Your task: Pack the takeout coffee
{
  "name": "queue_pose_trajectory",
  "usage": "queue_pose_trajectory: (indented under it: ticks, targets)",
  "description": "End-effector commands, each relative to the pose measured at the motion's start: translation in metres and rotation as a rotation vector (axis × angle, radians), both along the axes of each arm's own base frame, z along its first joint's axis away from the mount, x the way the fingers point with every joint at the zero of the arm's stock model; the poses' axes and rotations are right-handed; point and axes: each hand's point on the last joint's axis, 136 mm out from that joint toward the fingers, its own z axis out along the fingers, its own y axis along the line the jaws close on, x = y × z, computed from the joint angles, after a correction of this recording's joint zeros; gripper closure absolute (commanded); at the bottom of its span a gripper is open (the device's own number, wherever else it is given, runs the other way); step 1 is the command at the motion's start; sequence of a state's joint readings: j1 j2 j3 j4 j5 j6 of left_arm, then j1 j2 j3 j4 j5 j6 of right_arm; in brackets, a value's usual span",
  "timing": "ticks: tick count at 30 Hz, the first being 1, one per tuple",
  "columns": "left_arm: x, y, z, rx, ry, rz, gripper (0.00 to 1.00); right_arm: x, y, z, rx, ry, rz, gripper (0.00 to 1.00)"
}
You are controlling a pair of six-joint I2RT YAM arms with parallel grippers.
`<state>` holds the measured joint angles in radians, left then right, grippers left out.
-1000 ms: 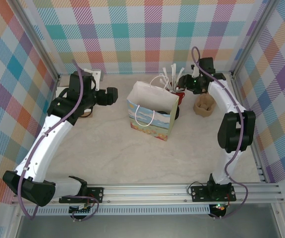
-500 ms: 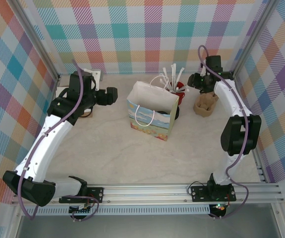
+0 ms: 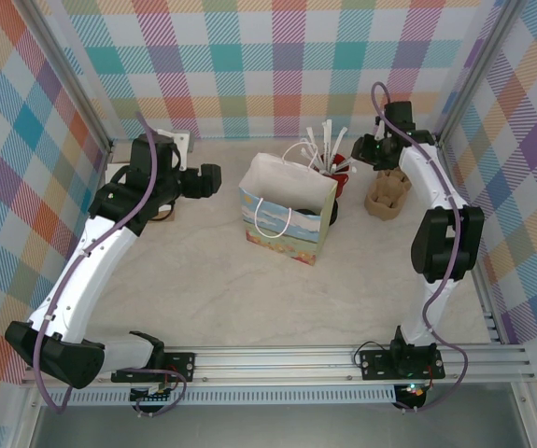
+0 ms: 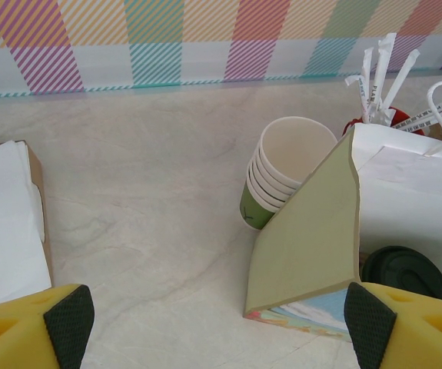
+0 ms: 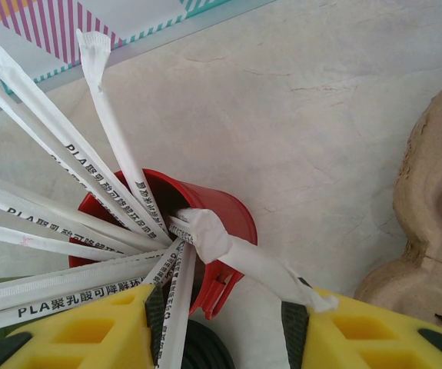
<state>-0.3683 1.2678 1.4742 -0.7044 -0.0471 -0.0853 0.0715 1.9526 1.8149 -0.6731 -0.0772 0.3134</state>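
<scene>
The gift bag (image 3: 287, 219) stands open mid-table; its green side panel (image 4: 305, 231) faces my left gripper (image 4: 221, 323). That gripper (image 3: 214, 180) is open wide just left of the bag, with bare table between its fingers. Down in the bag's opening a round black lid (image 4: 403, 270) shows, seemingly the takeout coffee's; the cup under it is hidden. My right gripper (image 5: 222, 323) hovers at the red cup of wrapped straws (image 5: 228, 215), open. One crumpled straw (image 5: 244, 254) leans across the gap onto the right finger. From above, this gripper (image 3: 354, 159) is behind the bag's right.
A stack of lidless green cups (image 4: 282, 177) stands behind the bag's left corner. A stack of black lids (image 5: 205, 350) lies just below the red cup. A cardboard cup carrier (image 3: 385, 196) sits at the right, and a box of white napkins (image 4: 1, 223) at the far left.
The right wrist swung back and to the right from the bag's rear corner, then eased left a little, and its jaws narrowed. The left arm stayed still.
</scene>
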Motion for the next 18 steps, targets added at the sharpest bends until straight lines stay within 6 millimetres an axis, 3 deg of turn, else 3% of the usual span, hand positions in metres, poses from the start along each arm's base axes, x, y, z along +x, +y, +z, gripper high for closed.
queue_pose_trajectory:
  ticks: [1,4,12,18]
  targets:
    - [0.001,0.006,0.000,0.021,-0.006,0.012,0.13,0.002,-0.002,0.015,-0.008,-0.017,-0.007,0.53]
    - [0.001,0.005,-0.001,0.020,-0.004,0.011,0.13,-0.001,-0.005,0.017,-0.027,-0.016,-0.015,0.53]
    - [0.002,0.006,0.001,0.022,-0.011,0.014,0.13,-0.014,0.010,0.048,-0.053,-0.086,0.039,0.56]
    - [0.001,0.006,0.002,0.022,-0.012,0.014,0.13,-0.004,0.005,0.051,-0.124,-0.105,0.012,0.56]
